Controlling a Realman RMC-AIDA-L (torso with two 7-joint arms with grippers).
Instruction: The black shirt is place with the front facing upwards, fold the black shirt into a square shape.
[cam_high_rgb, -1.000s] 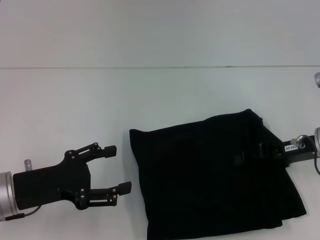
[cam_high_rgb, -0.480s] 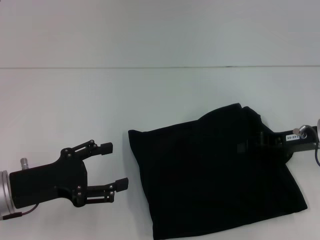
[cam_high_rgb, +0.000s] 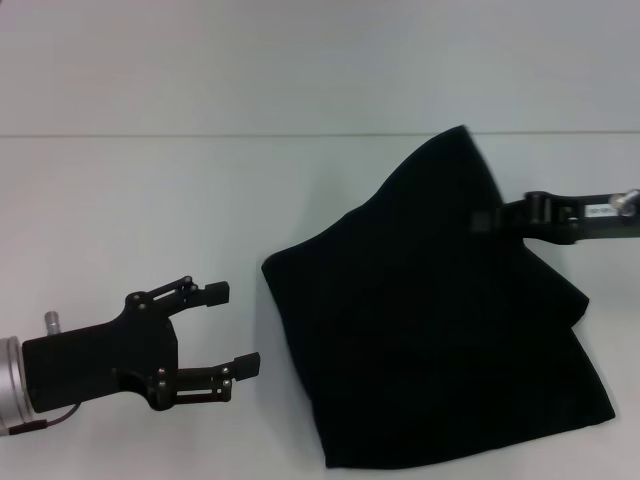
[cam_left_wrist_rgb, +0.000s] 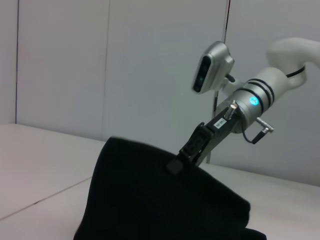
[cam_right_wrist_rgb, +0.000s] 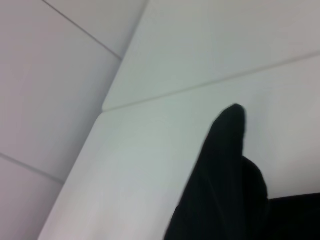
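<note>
Head view, black shirt (cam_high_rgb: 430, 340): lies folded on the white table (cam_high_rgb: 150, 200), its far right corner pulled up into a peak, the rest spread flat below it.
Head view, right gripper (cam_high_rgb: 487, 219): comes in from the right side of the shirt, fingers pressed together on the raised cloth just below the peak.
Head view, left gripper (cam_high_rgb: 232, 329): rests well left of the shirt's near left edge, apart from it, fingers spread with nothing between them.
Left wrist view, shirt (cam_left_wrist_rgb: 150, 200): rises as a dark mound with a rounded top, nothing printed showing on it.
Left wrist view, right gripper (cam_left_wrist_rgb: 176, 164): pinches the cloth at the mound's upper right slope; its silver arm (cam_left_wrist_rgb: 260, 95) slants up behind the shirt.
Right wrist view, shirt (cam_right_wrist_rgb: 225, 185): a dark fold stands up to a blunt tip against the pale table; the gripper's own fingers are not seen here.
</note>
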